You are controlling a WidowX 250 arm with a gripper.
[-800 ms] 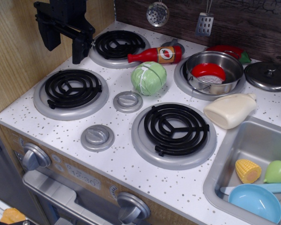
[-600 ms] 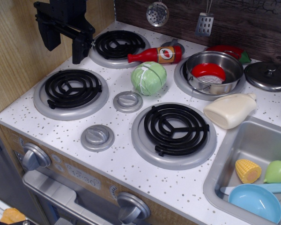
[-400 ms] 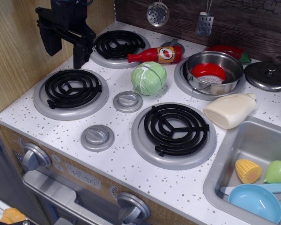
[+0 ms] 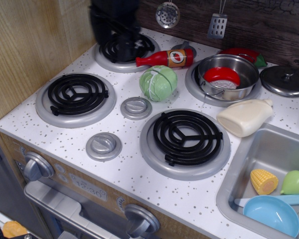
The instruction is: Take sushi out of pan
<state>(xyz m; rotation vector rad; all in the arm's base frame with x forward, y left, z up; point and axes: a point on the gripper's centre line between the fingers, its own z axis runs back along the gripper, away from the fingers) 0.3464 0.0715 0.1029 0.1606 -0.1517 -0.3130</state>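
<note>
The sushi (image 4: 222,77), red on top with a white base, lies inside the pan (image 4: 239,91), a shiny steel pot on the back right burner. My black gripper (image 4: 115,37) is blurred above the back left burner, well to the left of the pan. The blur hides how its jaws stand. Nothing shows between its fingers.
A red ketchup bottle (image 4: 165,58) and a green cabbage (image 4: 158,82) lie between gripper and pan. A red pepper (image 4: 241,53) sits behind the pan, a steel lid (image 4: 285,80) to its right, a cream bottle (image 4: 245,117) in front. The sink (image 4: 269,149) holds corn, a pear and a blue bowl.
My gripper has swung right and back, from the left wall beside the front left burner to above the back left burner. Nothing else has moved.
</note>
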